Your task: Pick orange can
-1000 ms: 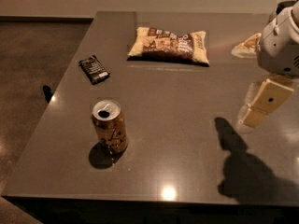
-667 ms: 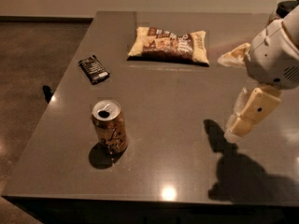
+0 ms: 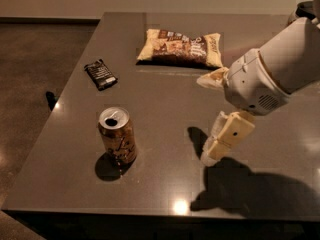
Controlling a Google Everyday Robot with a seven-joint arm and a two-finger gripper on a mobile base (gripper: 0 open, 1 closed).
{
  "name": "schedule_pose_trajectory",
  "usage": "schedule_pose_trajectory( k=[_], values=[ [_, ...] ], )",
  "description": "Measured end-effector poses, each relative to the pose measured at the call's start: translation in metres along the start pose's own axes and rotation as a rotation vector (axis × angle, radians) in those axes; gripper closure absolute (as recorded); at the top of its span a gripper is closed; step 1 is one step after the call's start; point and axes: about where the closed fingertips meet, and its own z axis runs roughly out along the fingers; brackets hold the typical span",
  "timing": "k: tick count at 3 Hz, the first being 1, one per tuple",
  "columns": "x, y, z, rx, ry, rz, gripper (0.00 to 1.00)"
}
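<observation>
The orange can (image 3: 117, 136) was seen standing upright on the dark table (image 3: 165, 99), with its silver top and pull-tab opening turned upward. It was set close to the table's front edge and touched by nothing.

The gripper (image 3: 204, 120) was found to the right of the can in the camera view, at about the same depth, clearly apart from it and raised over the tabletop. Its two fingers were spread wide. One pale finger (image 3: 212, 78) was held farther back than the can, the other (image 3: 227, 136) level with it and angled down toward the surface. Nothing was gripped between them. The white arm (image 3: 280, 69) was seen farther right of the can, behind the gripper.

A flat snack bag (image 3: 181, 48) was laid well behind the can and to its right. A small black wrapper (image 3: 100, 74) was placed behind the can, slightly to its left and nearer to it than the bag.
</observation>
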Motion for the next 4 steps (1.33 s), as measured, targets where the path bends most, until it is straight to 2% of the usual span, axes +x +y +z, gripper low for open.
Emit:
schedule_pose_trajectory(
  k=[1,2,4],
  values=[
    [-0.022,0.006,0.022,-0.03,-0.068,-0.033,0.0],
    [-0.054,0.022,0.055,-0.095,-0.158,-0.085,0.0],
    [-0.093,0.034,0.093,-0.148,-0.223,-0.129,0.0]
  ],
)
